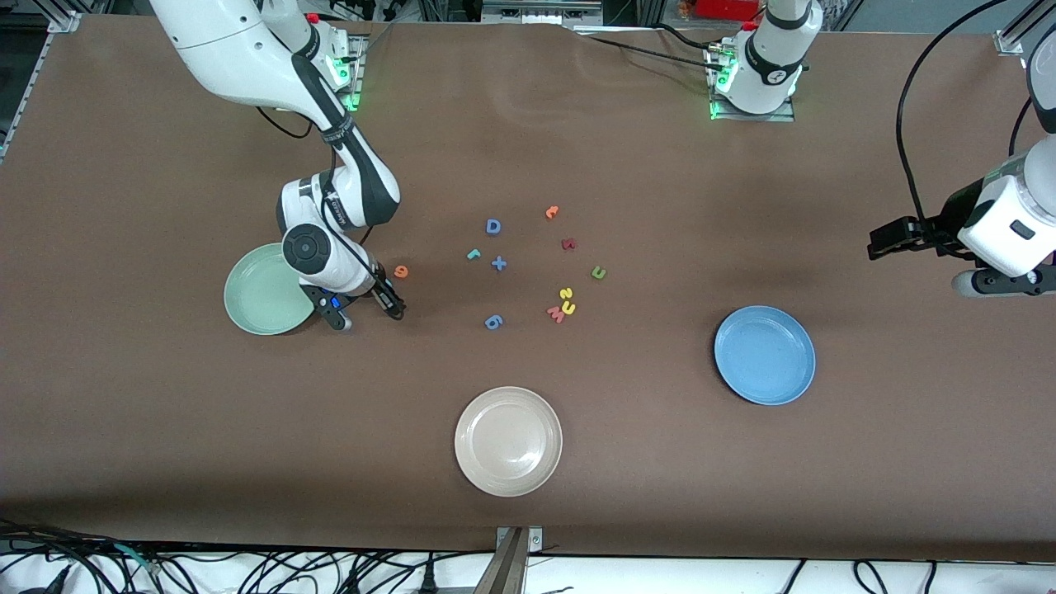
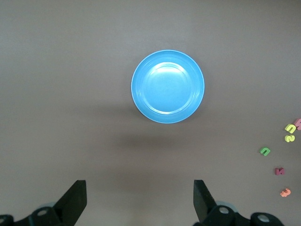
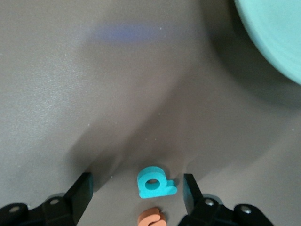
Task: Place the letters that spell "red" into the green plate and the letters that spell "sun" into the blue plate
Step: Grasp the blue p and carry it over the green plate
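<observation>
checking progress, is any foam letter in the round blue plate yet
No, the round mid-blue plate is bare in the left wrist view, with the small foam letters lying off it on the table.

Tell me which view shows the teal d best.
The right wrist view: the teal d lies close up between the right end effector's open fingers, beside the orange e. The front view hides it under that end effector; the left wrist view misses it.

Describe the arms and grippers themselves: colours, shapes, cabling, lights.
Both arms have glossy white rounded shells with black joint bands. The right gripper has slim black fingers below a round black wrist cap; a black cable runs along its forearm. The left gripper is black on a white wrist with thick black cables looping above. Green lights glow at both bases.
</observation>
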Motion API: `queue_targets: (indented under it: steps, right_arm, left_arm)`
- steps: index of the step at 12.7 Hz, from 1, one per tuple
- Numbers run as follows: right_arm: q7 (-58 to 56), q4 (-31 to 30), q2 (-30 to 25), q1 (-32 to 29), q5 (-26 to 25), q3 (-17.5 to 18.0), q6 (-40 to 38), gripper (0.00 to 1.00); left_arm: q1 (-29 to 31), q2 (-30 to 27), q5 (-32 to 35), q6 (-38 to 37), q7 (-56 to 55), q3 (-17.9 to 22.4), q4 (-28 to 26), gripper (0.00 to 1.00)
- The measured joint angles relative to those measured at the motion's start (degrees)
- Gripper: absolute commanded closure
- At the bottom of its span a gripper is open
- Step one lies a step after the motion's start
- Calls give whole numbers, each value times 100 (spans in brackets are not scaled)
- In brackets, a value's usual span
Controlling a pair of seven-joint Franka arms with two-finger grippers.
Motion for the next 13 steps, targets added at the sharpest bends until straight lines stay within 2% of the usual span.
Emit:
queue_targets:
  steps: [3,4,8,13]
  right_arm:
    - [1,-9,-1,0,3,1,-2,43]
    - [1,-25,-1,0,3,1,-3,52]
    - [-2,-91,-90,-3,3,-21,-104,75]
    - [-7,-84,-91,-3,2,-23,-206,76]
  left_arm:
    - [-92,119,-50,3,-17,-147,-8,0]
    - [-140,163,-50,7,-24,-175,-8,0]
    - [-235,243,-67,8,-28,-196,-8,0]
    - [-264,292,-70,12,-28,-203,-8,0]
